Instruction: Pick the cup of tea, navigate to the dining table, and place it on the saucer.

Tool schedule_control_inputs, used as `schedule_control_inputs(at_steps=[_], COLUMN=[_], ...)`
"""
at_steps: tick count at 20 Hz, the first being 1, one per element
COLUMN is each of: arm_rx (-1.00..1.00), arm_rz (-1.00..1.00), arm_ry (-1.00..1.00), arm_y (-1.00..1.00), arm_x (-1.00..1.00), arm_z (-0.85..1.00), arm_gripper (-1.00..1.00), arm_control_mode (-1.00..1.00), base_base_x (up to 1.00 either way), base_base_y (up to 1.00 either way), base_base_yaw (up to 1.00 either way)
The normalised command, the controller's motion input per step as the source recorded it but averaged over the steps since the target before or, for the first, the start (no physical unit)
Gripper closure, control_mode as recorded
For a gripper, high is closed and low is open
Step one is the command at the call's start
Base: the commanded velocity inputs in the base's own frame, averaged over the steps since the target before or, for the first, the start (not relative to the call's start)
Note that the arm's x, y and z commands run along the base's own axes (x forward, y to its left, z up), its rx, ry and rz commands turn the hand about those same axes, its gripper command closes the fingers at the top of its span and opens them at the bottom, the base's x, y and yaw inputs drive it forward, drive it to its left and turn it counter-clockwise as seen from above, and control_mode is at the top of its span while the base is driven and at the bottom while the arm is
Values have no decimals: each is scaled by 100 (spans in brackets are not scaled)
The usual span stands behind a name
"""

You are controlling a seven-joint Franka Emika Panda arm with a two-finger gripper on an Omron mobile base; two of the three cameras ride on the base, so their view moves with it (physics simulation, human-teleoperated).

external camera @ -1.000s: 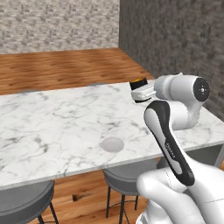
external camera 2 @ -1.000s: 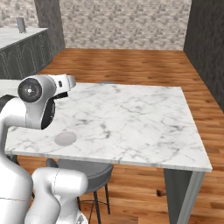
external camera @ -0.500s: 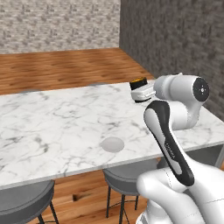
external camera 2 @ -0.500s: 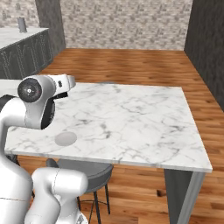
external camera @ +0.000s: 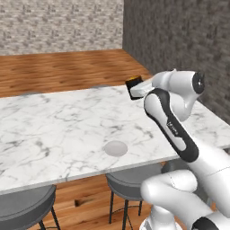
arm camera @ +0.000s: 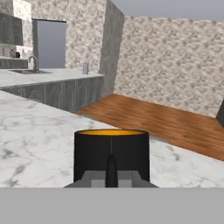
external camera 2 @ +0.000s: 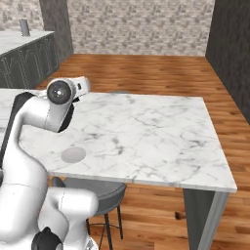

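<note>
The arm's shifted a little since the earlier frames, so you're looking at a new pose: arm and cup have moved, while the table sits where it was a second ago.

Your gripper is clamped on the cup of tea, holding it up above the dining table at upper centre-right of the left base view. From there the cup reads as a small black cylinder with a thin orange rim of liquid on top. In the hand view the cup of tea sits at bottom centre, upright, a plain black wall with a bright orange-brown band across the top and its dark handle at the front.

The saucer is a flat pale grey disc near the table's near edge, just below centre in the left base view, well apart from the cup. In the right base view the saucer lies at left of centre, under the arm's white elbow. Grey stools tuck under the near edge.
</note>
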Motion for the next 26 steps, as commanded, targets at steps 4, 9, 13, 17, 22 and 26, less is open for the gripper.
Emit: schedule_control_inputs(at_steps=[4,9,13,17,22,26], arm_rx=[0,3,5,5,1,0], arm_rz=[50,72,77,61,30,3], arm_ry=[0,0,0,0,3,8], arm_y=[-12,-24,-4,0,3,1], arm_x=[90,80,40,13,2,0], arm_z=[-36,-31,-28,-14,-16,-59], arm_gripper=[100,100,100,100,100,100], arm_control_mode=[-100,-100,-100,-100,-100,-100], base_base_x=[0,0,0,0,0,0], base_base_y=[0,0,0,0,0,0], base_base_yaw=[0,0,0,0,0,0])
